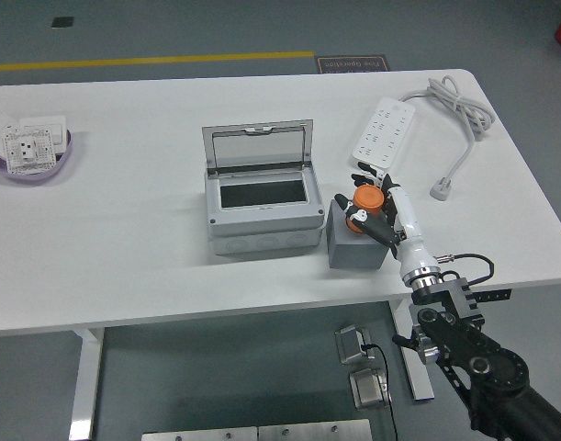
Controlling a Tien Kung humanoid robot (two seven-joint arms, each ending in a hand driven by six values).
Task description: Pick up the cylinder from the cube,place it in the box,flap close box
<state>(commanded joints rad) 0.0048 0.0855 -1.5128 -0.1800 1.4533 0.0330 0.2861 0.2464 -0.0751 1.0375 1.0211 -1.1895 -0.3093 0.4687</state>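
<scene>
An orange cylinder (365, 208) stands on a grey cube (356, 248) just right of the box. My right hand (369, 212) comes in from the lower right and its fingers are curled around the cylinder. The grey box (263, 208) sits at the table's middle with its clear lid (258, 146) standing open at the back, its inside dark and empty. My left arm is out of view.
A white power strip (384, 133) with a coiled cable (459, 115) lies at the back right. A purple dish (32, 152) with white socket plates sits at the far left. The table's near edge (216, 317) runs below the cube.
</scene>
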